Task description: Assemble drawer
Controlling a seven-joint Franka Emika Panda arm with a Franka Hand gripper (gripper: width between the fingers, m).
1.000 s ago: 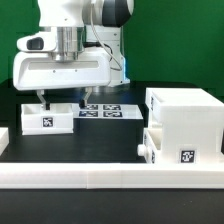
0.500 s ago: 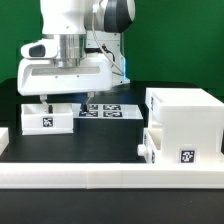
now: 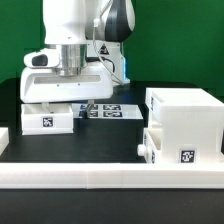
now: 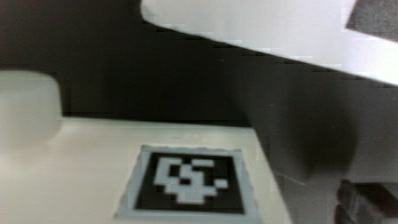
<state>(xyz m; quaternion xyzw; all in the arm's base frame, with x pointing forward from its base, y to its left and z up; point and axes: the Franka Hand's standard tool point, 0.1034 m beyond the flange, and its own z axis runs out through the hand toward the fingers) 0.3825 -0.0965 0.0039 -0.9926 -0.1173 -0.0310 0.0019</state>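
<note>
The drawer's tall white casing (image 3: 185, 118) stands at the exterior view's right, with one shallow tray (image 3: 165, 150) in its lower part, tag facing front. The second tray (image 3: 45, 119) sits apart at the left, its tag (image 3: 45, 122) facing front. My gripper (image 3: 64, 103) hangs low astride this tray's right wall, its wide white hand over the tray's back edge. One dark finger (image 3: 85, 103) shows right of the tray; the jaws look spread. In the wrist view the tray's tag (image 4: 192, 180) fills the near field on a white surface (image 4: 89, 140). Nothing is held.
The marker board (image 3: 105, 110) lies flat behind the left tray, under my hand. A long low white rail (image 3: 110, 178) runs along the front, and another piece of rail (image 3: 4, 140) stands at the left edge. Dark tabletop lies between the tray and the casing.
My hand has shifted toward the exterior view's right and come down a little. Both trays and the casing have not moved.
</note>
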